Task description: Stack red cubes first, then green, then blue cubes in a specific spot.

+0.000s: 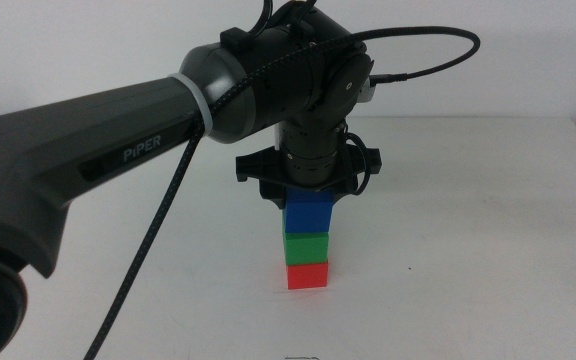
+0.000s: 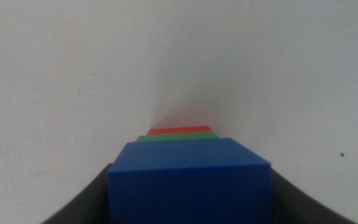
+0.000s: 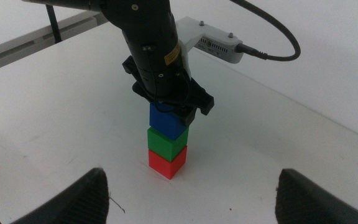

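We see the three cubes stacked on the white table (image 1: 488, 250): red cube (image 1: 307, 275) at the base, green cube (image 1: 307, 247) on it, blue cube (image 1: 308, 213) on top. The left gripper (image 1: 308, 196) reaches straight down over the stack, jaws clamped on the blue cube's sides. The right gripper (image 3: 191, 199) waits well back from the stack, jaws spread wide apart, holding nothing.
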Motion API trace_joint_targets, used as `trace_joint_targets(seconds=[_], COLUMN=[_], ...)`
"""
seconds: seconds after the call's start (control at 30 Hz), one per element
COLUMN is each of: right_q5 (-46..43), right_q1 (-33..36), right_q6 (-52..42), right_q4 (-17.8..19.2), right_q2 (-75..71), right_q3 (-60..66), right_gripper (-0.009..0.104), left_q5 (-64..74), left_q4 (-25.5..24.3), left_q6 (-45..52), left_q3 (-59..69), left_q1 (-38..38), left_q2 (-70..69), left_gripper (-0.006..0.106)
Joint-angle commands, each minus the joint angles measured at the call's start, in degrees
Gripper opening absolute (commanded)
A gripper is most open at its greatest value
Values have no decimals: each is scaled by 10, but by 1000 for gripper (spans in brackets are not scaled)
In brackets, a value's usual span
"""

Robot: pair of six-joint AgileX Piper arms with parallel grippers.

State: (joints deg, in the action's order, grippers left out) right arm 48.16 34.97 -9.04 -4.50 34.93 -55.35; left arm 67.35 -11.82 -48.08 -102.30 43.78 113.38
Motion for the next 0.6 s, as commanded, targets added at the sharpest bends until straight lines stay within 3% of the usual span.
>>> trace_joint_targets(seconds=[0.0,0.4,0.5,0.53,0.57], right_q5=[-42,-42,-42,-42,-42], right_q1=[-4,-4,-4,-4,-4], right_q6=[-5,-5,-5,-5,-5], right_q4=[3,3,3,3,3], right_q2=[3,3,3,3,3], right_q3=[-13,-13,-13,-13,-13], right_gripper=[92,92,92,92,92], left_q5=[-13,-6,-4,-5,-5], left_q4=[-10,6,4,0,0], left_q6=[-1,-3,3,7,10], left_q3=[-21,-14,-14,-14,-14], left_q1=[0,0,0,0,0], left_q2=[-34,-30,-30,-30,-30], left_gripper=[7,8,23,41,46])
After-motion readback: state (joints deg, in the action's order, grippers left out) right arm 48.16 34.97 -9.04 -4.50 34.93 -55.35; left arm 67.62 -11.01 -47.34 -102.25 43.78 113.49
